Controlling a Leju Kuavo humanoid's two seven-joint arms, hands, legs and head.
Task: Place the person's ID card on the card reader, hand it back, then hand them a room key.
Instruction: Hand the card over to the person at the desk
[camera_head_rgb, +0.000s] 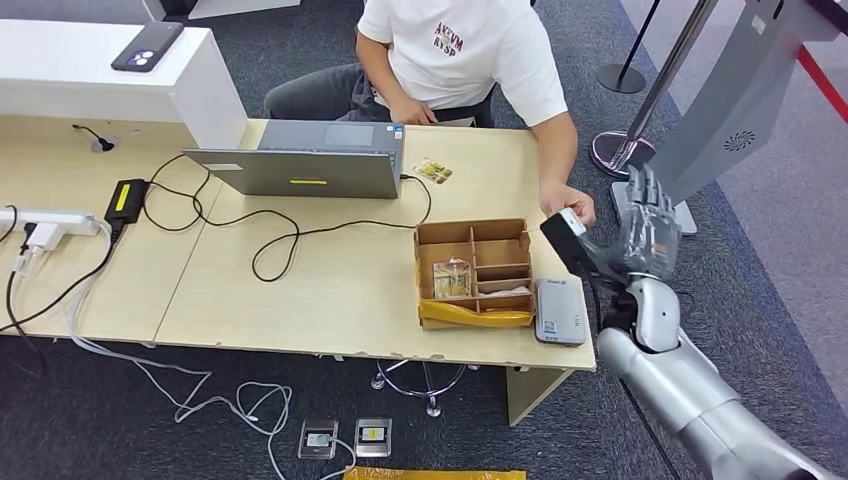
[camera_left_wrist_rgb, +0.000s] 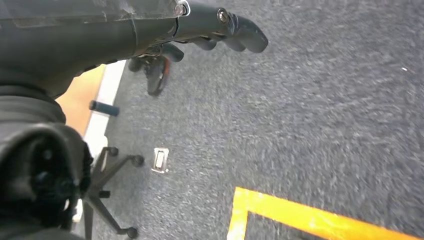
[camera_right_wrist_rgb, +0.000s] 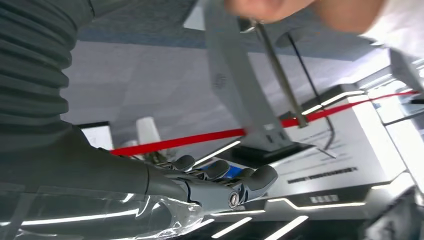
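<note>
So I'm holding my right hand (camera_head_rgb: 648, 232) up off the desk's right edge, fingers spread, gripping nothing. The person's hand (camera_head_rgb: 572, 208) is pinching the ID card (camera_head_rgb: 566, 214) just to its left. The card reader (camera_head_rgb: 559, 312) is sitting below.

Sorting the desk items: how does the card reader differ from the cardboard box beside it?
The card reader is small, grey and closed-topped; the cardboard box is larger, brown, open-topped and split into compartments. The reader's top is bare; the box holds items. Both sit on the table, side by side.
</note>
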